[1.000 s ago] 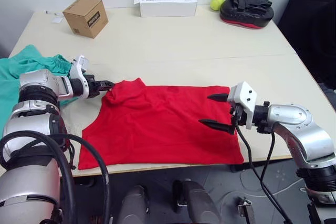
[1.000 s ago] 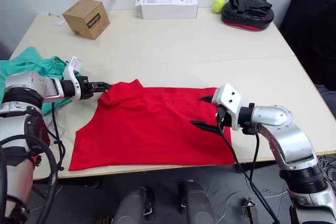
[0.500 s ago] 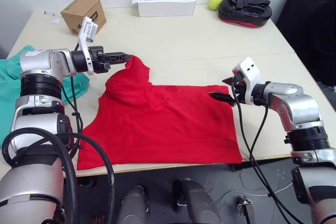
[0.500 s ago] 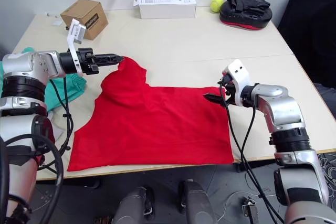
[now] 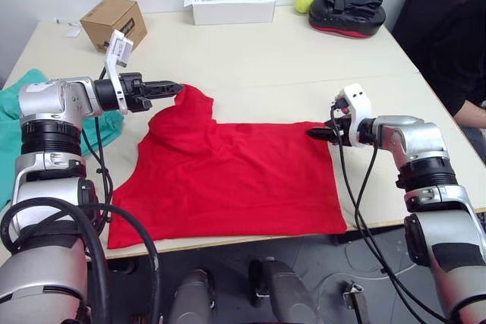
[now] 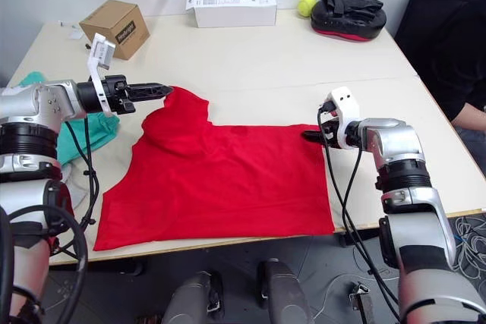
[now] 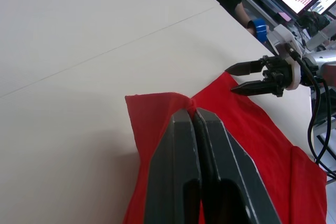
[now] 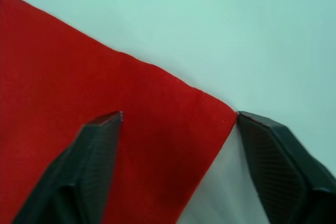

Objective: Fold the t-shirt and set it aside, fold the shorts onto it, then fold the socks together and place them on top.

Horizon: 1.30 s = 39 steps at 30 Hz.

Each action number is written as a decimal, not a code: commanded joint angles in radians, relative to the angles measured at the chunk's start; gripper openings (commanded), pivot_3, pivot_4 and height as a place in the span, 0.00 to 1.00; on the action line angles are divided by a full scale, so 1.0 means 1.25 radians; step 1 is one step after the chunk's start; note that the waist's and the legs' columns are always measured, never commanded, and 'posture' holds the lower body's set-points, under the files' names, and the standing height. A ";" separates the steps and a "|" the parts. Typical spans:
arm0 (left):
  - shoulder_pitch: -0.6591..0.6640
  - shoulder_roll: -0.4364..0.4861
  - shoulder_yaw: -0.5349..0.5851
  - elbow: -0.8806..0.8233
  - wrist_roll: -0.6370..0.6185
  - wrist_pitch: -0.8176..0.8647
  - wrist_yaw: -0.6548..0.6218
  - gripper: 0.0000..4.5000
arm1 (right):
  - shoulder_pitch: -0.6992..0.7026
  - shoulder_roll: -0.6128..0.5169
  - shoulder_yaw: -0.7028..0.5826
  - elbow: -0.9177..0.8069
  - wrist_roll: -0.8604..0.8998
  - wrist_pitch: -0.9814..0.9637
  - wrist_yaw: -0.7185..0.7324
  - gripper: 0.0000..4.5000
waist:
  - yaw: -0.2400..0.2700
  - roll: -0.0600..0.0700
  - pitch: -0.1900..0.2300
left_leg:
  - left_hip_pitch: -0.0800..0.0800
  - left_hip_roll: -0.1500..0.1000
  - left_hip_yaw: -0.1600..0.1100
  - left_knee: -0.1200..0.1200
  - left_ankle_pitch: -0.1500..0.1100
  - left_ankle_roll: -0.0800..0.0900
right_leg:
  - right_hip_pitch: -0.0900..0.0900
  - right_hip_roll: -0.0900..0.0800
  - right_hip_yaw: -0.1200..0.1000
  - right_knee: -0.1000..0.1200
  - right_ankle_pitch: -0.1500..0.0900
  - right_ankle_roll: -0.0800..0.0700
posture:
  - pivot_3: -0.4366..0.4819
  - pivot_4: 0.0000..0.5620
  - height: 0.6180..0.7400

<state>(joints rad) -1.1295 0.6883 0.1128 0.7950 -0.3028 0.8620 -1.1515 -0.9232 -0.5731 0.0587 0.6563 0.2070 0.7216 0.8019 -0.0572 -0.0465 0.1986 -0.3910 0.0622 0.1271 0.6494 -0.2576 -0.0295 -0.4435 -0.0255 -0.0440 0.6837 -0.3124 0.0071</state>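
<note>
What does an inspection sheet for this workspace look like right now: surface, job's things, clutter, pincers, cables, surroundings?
Surface: pale table, seam across its middle.
Job's things: red t-shirt spread flat at the near edge, one corner lifted; teal shorts bunched at the left edge; socks: a pale bit seen below the shorts, mostly hidden by the left arm.
Clutter: cardboard box, white box, tennis ball, black pad, all along the far side.
Pincers: left pincer shut on the shirt's lifted corner; right pincer open, straddling the shirt's far right corner.
Cables: black cables hang from both arms.
Surroundings: grey wall, black chair, a person's forearm at right.
</note>
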 commanded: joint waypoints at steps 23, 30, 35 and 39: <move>0.513 0.234 0.046 -0.608 -0.090 -0.206 -0.220 0.00 | 0.404 -0.152 -0.079 -0.328 0.003 -0.860 0.406 0.00 | -0.001 0.000 0.000 | 0.000 0.000 0.000 -0.002 0.000 0.000 | 0.001 0.001 0.001 -0.003 0.000 0.001 | 0.48 0.27 1.00; 0.702 0.300 0.041 -0.637 -0.024 -0.394 -0.235 0.00 | 0.366 -0.176 -0.032 -0.094 -0.076 -1.217 0.443 0.00 | 0.000 0.001 0.001 | 0.005 0.000 -0.003 -0.003 0.002 0.007 | 0.007 0.001 -0.001 -0.008 0.002 -0.004 | 0.48 0.27 1.00; 0.690 0.294 0.026 -0.532 0.039 -0.519 -0.189 0.00 | 0.307 -0.188 0.000 0.052 -0.120 -1.382 0.424 0.00 | 0.002 0.002 0.002 | 0.006 0.000 -0.004 -0.004 0.002 0.008 | 0.011 0.001 -0.002 -0.013 0.003 -0.005 | 0.48 0.27 1.00; 0.686 0.283 0.023 -0.550 0.010 -0.486 -0.188 0.00 | 0.269 -0.186 0.021 0.105 -0.137 -1.415 0.400 0.00 | 0.002 0.002 0.002 | 0.005 0.000 -0.004 -0.004 -0.001 0.009 | 0.011 0.000 -0.002 -0.013 0.003 -0.004 | 0.48 0.27 1.00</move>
<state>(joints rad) -0.2617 1.0376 0.1368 0.1316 -0.2695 0.2420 -1.3888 -0.5689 -0.7832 0.0822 0.7779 0.0327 -1.0244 1.3181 -0.0543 -0.0436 0.2006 -0.3845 0.0624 0.1222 0.6447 -0.2589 -0.0181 -0.4293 -0.0253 -0.0468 0.6672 -0.3080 0.0029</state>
